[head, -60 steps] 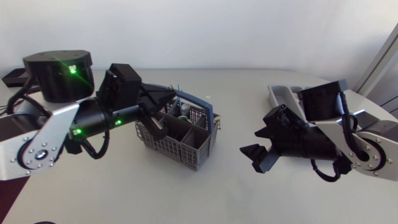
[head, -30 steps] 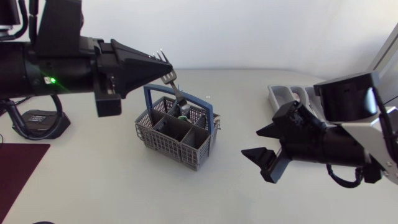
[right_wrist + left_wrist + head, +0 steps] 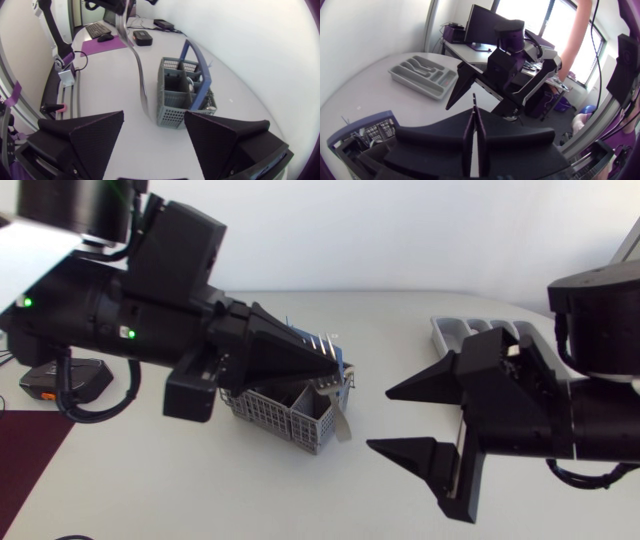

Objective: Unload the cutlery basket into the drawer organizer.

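L arm is swinging further over, lifting the fork clear of the grey basket. L gripper is clamping it near the tines, its slim silver handle hanging down just beside the basket. R gripper is hovering nearby w/ fingers spread wide, grey organizer sitting behind it

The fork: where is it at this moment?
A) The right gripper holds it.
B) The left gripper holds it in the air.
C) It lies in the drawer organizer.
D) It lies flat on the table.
B: the left gripper is shut on the fork, whose handle hangs down by the cutlery basket, while the right gripper is open and holds nothing.
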